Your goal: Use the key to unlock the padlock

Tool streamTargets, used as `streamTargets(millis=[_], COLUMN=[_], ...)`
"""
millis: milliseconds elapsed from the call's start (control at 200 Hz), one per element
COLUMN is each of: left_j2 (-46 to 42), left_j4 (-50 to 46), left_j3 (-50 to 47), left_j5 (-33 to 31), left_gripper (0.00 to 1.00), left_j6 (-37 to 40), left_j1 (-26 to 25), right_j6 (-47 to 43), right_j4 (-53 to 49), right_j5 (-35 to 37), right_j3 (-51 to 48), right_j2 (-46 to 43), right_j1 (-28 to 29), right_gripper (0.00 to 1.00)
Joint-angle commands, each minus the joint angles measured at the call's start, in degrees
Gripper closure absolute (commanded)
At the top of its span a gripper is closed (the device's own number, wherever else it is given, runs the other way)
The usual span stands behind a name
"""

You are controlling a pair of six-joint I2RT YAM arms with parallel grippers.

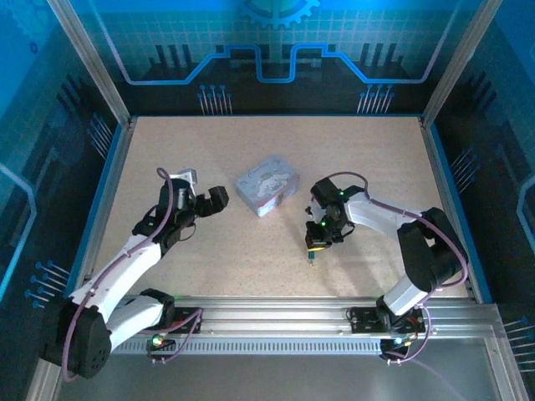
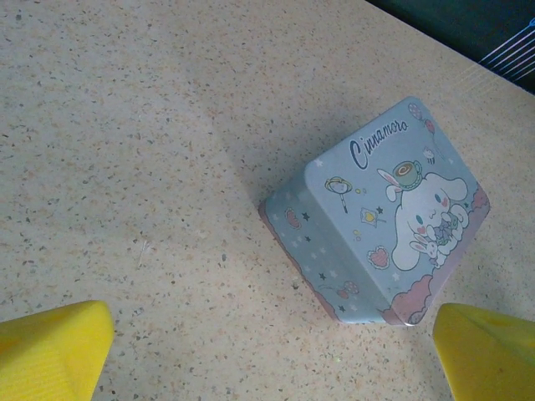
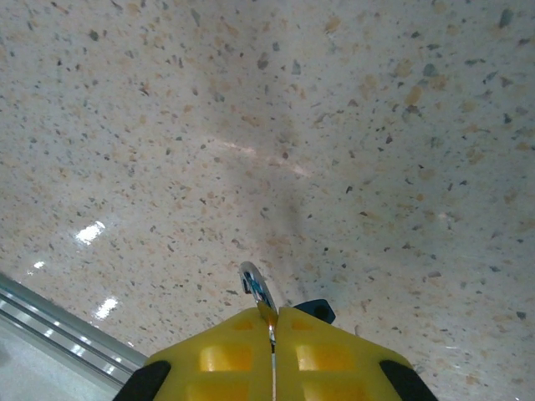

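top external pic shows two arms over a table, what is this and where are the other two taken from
It is a two-armed robot, left arm and right arm, bolted at the near edge of a table. That view looks down from above and behind. The other two come from wrist cameras; the yellow shapes are fingers. The left end effector is open, facing a cartoon tin on the table. The right end effector is shut on a tiny metal piece, too small to identify.
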Motion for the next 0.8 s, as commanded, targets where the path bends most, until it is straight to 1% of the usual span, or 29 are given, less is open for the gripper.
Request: streamTargets(millis=[0,450,790], left_j2=[-0.6,0.0,0.2], left_j4=[1.2,1.3,1.4], left_j3=[-0.7,-0.5,-0.7], left_j5=[0.2,0.8,1.2], left_gripper=[0.01,0.01,0.01], left_j6=[1.5,1.4,1.0], left_j1=[0.7,0.8,1.1], right_j6=[-0.4,-0.1,-0.2], right_j4=[0.7,3.7,4.3], right_j5=[-1.2,-2.0,-2.7], right_j3=[0.9,0.7,0.6], right_j2=[1.0,4.1,5.5], right_j1=[1.0,1.0,1.2], right_gripper=[0.93,0.92,0.89])
